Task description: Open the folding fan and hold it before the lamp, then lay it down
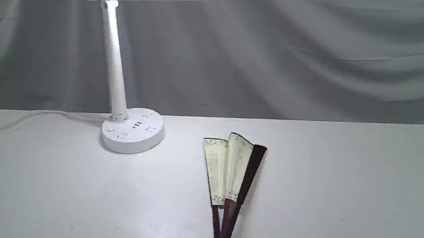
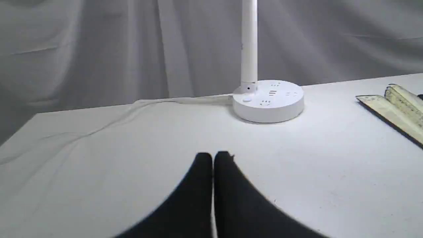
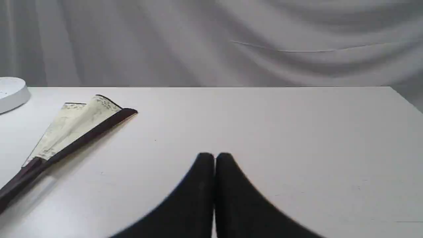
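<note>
I am holding my left pincer (image 2: pixel 213 158) and right pincer (image 3: pixel 214 158) pressed together, both empty, above the table (image 1: pixel 338 194). The fan (image 1: pixel 233 171) is lying flat and only slightly spread, to the right of the lamp (image 1: pixel 133 131) and not touching it. Judged step in hand: opening the fan. I am planning to spread one pincer, pinch the dark outer guard low down, brace the opposite guard with the other pincer, and keep off the paper.

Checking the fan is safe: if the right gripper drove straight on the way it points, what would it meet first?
Likely nothing: the shut right gripper faces bare table, then the grey curtain behind. The fan lies well aside.
</note>
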